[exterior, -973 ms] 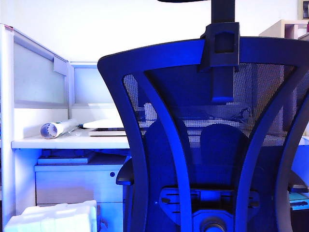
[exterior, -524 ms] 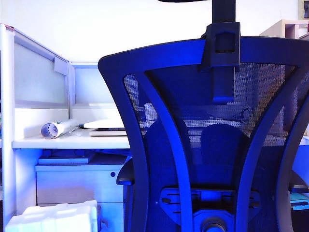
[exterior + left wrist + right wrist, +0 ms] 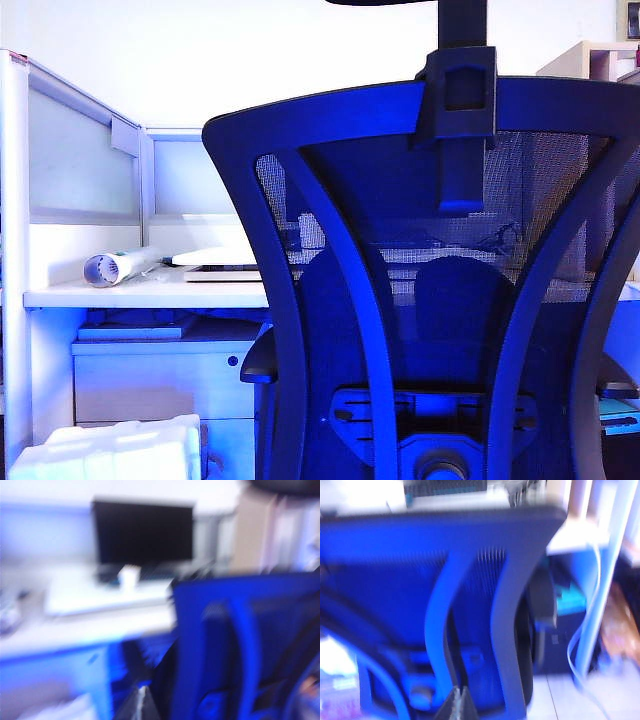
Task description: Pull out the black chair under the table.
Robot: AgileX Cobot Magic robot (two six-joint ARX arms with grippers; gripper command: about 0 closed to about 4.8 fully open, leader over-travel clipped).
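Both pincers sit shut behind the black chair (image 3: 430, 300), left pincer (image 3: 141, 705) and right pincer (image 3: 458, 702), chair unmoved since earlier

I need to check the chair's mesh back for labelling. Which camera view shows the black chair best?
The exterior view: the black chair is sharp there, showing mesh, ribs, headrest post and lumbar knob. The left wrist view catches only a blurred corner of its back; the right wrist view shows the back close but blurred.

Both wrist views are smeared by blur. The black chair (image 3: 440, 290) is cut off by the exterior view's edges, and much of the tabletop (image 3: 150, 296) is hidden behind it. Only the blurred tips of the left gripper (image 3: 141, 705) and right gripper (image 3: 458, 702) are shown.
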